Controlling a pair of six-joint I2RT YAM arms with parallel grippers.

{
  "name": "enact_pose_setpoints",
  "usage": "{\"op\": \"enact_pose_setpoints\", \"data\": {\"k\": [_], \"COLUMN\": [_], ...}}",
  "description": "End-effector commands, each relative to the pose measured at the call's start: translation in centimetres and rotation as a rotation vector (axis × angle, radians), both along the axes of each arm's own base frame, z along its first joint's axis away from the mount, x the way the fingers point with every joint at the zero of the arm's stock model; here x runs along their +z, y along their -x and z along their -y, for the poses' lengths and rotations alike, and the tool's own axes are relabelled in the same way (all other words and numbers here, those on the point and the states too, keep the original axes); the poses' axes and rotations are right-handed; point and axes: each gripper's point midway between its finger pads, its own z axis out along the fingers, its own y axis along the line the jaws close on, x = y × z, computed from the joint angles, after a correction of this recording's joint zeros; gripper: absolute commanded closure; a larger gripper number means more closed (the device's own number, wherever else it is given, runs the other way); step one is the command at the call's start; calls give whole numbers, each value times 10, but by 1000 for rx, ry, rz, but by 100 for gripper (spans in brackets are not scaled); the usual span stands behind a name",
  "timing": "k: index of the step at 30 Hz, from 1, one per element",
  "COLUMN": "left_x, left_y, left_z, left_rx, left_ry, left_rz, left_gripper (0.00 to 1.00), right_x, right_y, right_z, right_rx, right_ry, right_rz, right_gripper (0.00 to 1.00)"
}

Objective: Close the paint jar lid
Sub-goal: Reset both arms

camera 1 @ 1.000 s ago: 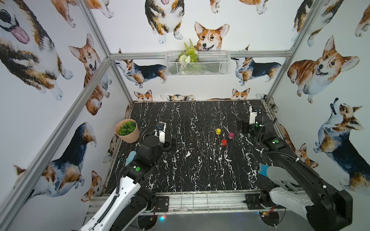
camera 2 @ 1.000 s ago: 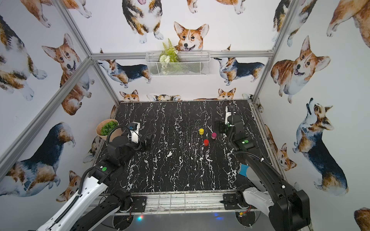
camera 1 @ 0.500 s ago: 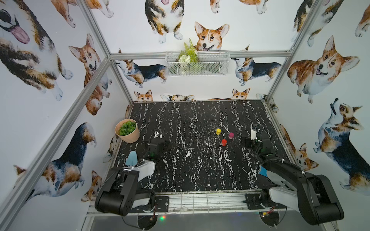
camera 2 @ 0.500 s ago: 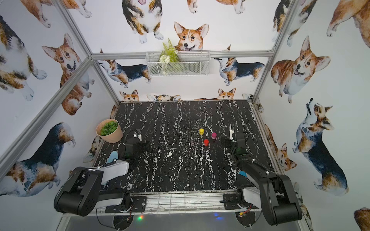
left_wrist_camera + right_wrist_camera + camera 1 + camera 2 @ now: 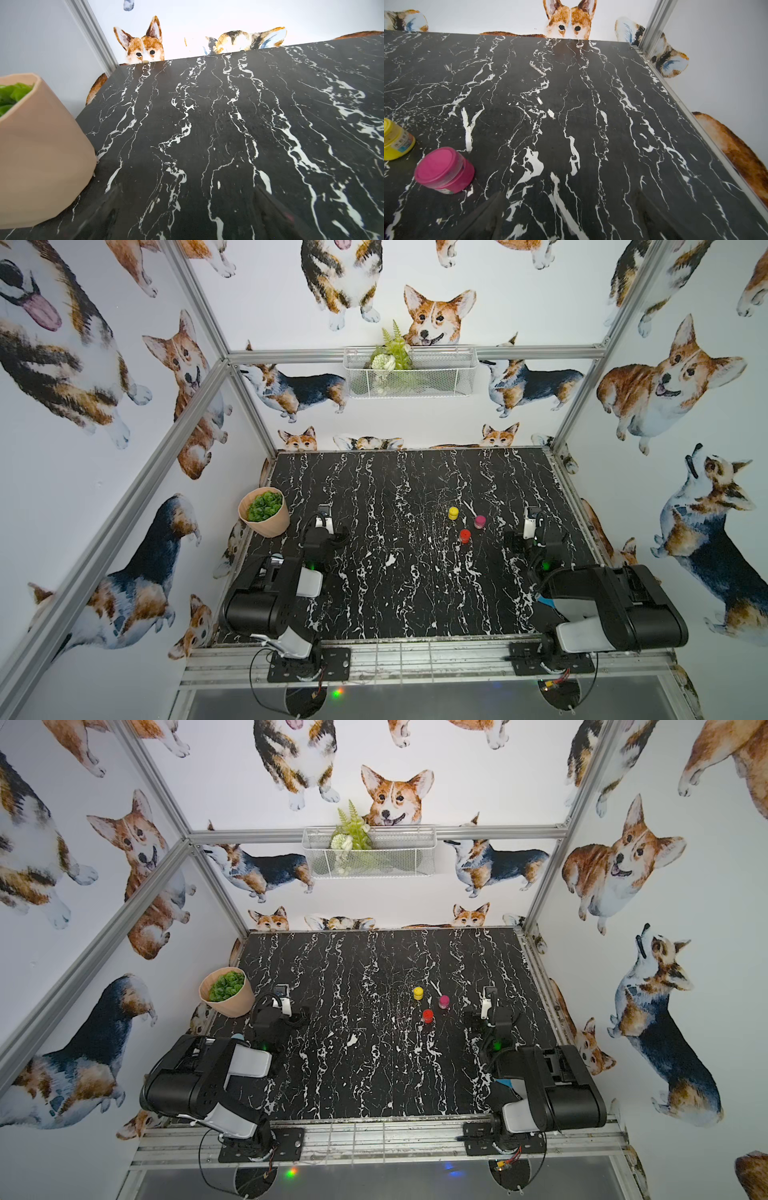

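right gripper (image 5: 569,192): jaws wide apart, holds nothing | left gripper (image 5: 187,187): jaws wide apart, holds nothing | pink jar (image 5: 444,170): near right gripper, lid on | yellow jar (image 5: 396,139), red jar (image 5: 464,536): close by on table (image 5: 395,593) | pot (image 5: 41,149): beside left gripper, green plant (image 5: 10,93) inside

I see a black marble table (image 5: 395,489) with white veins. A peach pot (image 5: 266,526) of green succulents (image 5: 264,506) stands at its left edge, close to the side wall. High on the back wall, a white wire basket (image 5: 440,379) hangs from an aluminium rail (image 5: 291,357) and holds a fern (image 5: 392,352). Corgi wallpaper (image 5: 438,319) covers every wall I can see.
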Motion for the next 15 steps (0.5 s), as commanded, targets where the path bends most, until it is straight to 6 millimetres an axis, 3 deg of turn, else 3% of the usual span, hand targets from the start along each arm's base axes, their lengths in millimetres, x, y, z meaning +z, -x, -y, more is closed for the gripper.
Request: {"op": "enact_pose_setpoints", "data": {"k": [1,15], "left_x": [15,12], "left_y": [-11,-19], "left_z": [0,-4], "left_rx": [9,19], "left_ry": [1,17], "left_rz": [42,3], "left_gripper": [0,0], "right_x": [17,20], "right_y": [-18,-17], "right_z": [2,6], "right_rx": [23,3], "right_ry": [-92,-95], "right_rz": [22,49], "right_gripper": [0,0]}}
